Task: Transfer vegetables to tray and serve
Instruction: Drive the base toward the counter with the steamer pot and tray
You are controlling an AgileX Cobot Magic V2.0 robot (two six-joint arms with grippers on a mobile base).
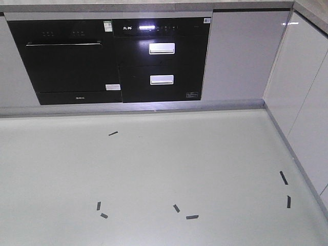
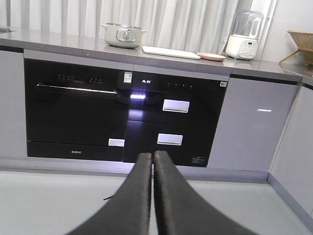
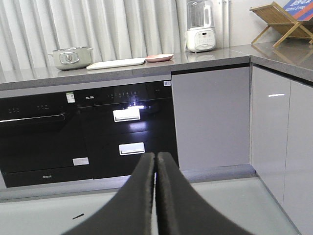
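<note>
Both left hand and right hand are closed, empty, facing tray beside pink plate.

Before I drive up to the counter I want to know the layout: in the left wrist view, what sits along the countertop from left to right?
pot → tray → pink plate → blender → wooden rack
</note>
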